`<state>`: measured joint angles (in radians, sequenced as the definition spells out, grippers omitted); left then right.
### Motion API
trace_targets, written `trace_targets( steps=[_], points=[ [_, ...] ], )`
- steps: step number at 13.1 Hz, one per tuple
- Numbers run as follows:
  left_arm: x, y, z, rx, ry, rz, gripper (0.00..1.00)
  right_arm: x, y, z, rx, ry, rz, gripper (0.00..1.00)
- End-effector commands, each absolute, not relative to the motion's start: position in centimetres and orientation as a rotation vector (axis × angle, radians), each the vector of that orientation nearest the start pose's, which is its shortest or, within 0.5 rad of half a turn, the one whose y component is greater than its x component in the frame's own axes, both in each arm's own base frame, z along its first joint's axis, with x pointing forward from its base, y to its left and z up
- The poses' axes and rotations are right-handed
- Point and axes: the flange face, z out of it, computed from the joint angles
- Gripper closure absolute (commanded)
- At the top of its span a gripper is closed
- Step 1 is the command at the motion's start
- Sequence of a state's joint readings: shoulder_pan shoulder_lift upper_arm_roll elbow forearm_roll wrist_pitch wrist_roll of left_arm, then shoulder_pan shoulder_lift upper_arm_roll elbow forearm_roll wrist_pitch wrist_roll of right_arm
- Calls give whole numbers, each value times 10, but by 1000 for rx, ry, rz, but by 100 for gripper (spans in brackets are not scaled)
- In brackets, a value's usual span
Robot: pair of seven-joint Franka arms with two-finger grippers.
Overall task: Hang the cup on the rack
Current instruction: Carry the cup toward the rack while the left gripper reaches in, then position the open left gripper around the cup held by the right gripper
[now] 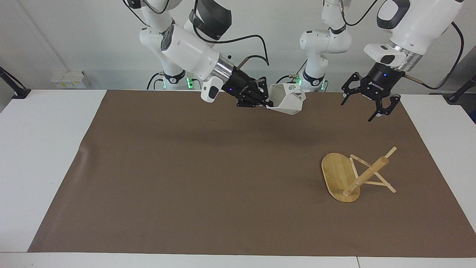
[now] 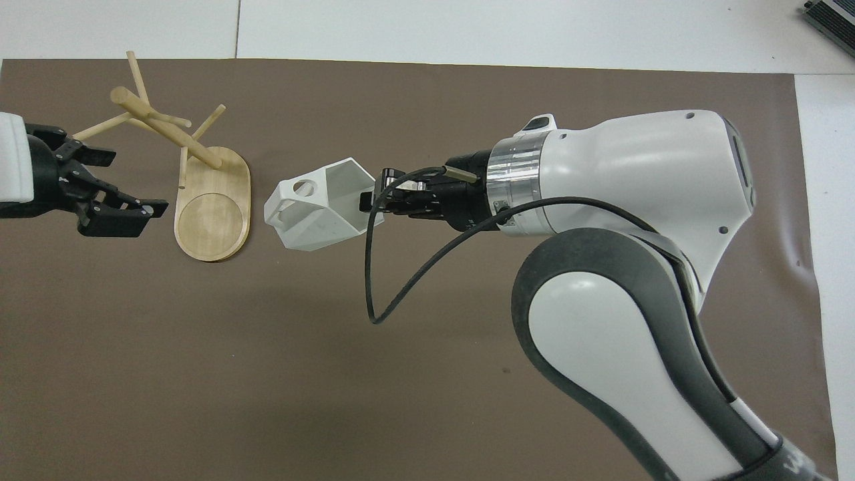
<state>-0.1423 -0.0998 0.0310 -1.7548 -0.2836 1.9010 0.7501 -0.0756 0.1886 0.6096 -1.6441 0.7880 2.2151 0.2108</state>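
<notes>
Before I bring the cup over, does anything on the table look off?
No: the rack stands upright. Its oval base lies flat on the brown mat, and the post stands straight up from it, with the pegs branching off. The right gripper holds the cup in the air; the left gripper hangs open above the mat.
</notes>
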Motion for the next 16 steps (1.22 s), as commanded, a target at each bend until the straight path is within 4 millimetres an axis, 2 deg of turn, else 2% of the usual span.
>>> trace_targets(
  steps=[1,7,9,12,16],
  points=[
    [537,-88,622,-2994,1394,-642,0,560,324,577,-2226,98,-35,100],
    [535,-110,604,-2991,1674,-918,0,560,323,576,-2239,91,-42,100],
    [533,-115,591,-2984,1750,-943,0,560,323,576,-2239,93,-41,100],
    [528,-129,583,-2913,1857,-982,0,558,326,577,-2238,87,-43,100],
    [522,-135,574,-2892,1952,-1074,0,551,340,582,-2223,126,-25,100]
  ],
)
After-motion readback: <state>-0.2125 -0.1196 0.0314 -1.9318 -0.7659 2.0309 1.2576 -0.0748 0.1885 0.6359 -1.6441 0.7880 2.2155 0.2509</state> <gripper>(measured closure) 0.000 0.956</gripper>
